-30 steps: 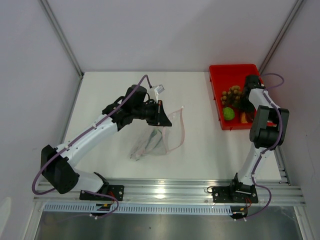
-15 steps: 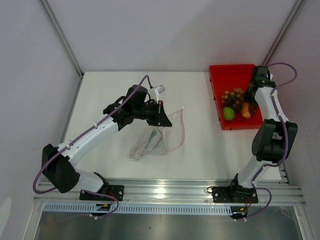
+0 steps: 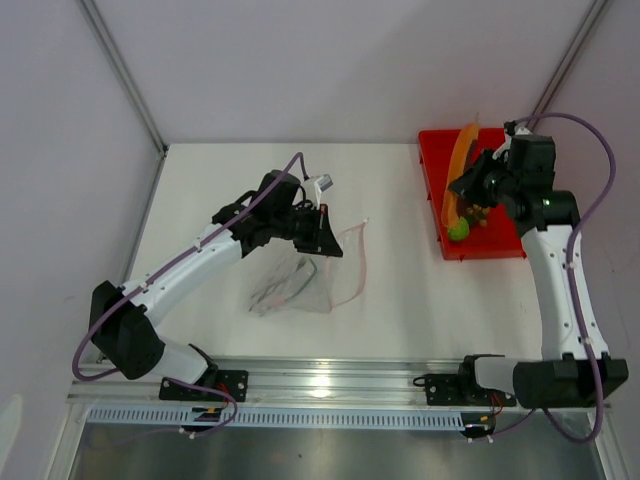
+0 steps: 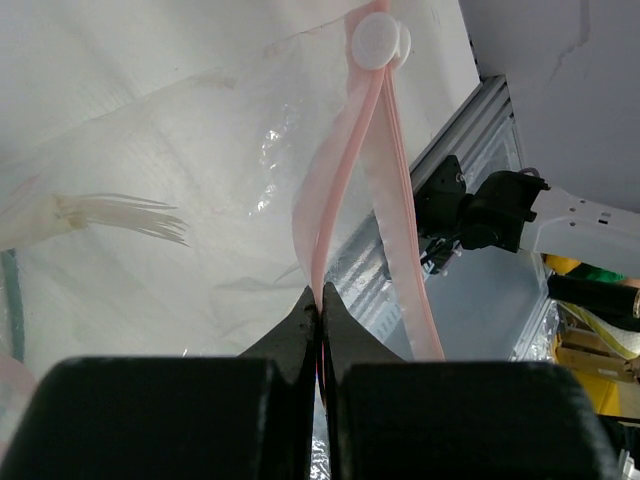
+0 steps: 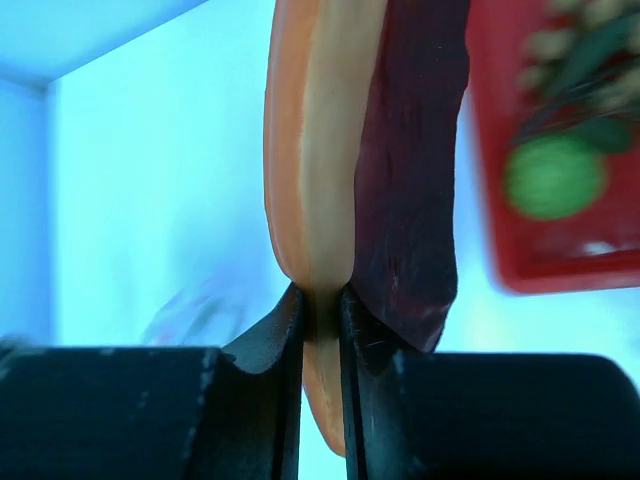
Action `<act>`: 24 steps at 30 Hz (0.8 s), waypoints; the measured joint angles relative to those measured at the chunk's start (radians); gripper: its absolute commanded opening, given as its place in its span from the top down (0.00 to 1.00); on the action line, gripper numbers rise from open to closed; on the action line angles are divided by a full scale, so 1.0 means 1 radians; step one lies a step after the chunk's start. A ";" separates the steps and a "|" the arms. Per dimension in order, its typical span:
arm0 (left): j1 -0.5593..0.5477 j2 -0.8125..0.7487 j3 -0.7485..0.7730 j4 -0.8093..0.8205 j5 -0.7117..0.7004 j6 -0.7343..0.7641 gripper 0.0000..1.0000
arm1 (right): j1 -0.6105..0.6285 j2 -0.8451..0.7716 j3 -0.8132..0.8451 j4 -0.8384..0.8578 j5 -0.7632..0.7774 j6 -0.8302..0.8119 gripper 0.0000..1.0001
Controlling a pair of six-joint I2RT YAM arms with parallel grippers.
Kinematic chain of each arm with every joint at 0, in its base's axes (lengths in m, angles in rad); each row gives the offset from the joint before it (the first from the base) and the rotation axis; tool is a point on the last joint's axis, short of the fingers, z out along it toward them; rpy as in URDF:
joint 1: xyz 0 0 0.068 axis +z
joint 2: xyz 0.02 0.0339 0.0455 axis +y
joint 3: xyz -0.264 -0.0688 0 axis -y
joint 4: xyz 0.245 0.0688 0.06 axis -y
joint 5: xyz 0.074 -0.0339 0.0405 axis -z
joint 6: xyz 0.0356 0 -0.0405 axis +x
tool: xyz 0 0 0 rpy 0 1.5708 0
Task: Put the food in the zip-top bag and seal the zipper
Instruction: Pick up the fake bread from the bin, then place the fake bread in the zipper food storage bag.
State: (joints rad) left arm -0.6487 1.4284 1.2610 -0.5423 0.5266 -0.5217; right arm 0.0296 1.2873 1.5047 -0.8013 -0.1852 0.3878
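Observation:
My left gripper (image 3: 327,242) (image 4: 321,300) is shut on the zipper (image 4: 342,170), a pink strip with a white slider (image 4: 378,42), holding up one edge of the zip-top bag (image 3: 300,282). A green onion's white root end (image 4: 110,212) shows through the plastic. My right gripper (image 3: 463,189) (image 5: 320,300) is shut on the long piece (image 3: 454,172) (image 5: 412,150), orange on one face and dark purplish-red on the other, raised over the red tray (image 3: 435,150). A small green fruit (image 3: 458,230) (image 5: 553,177) lies in the tray. The tan fruits (image 5: 575,45) beside it are blurred.
The tray stands at the table's back right corner, near the right wall. An aluminium rail (image 3: 340,375) with both arm bases runs along the front edge. Grey walls close in the table on the left, back and right.
The right arm has risen from the tray and swung left, lifting the long piece out. The left gripper stayed shut on the zipper, and the bag shifted slightly left.

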 measured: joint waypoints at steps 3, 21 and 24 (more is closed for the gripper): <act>0.000 0.000 0.003 -0.003 -0.011 0.001 0.99 | 0.041 -0.104 -0.064 -0.003 -0.133 0.058 1.00; 0.003 -0.048 0.011 -0.003 -0.146 0.056 1.00 | 0.447 -0.341 -0.283 0.144 -0.572 0.537 1.00; 0.005 -0.060 0.011 -0.003 -0.170 0.071 0.99 | 0.456 -0.370 -0.291 0.141 -0.594 0.585 1.00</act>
State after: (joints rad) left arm -0.6437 1.3689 1.2724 -0.5453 0.3565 -0.4507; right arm 0.4858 0.9176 1.2133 -0.6605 -0.7795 0.9726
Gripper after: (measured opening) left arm 0.005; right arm 0.173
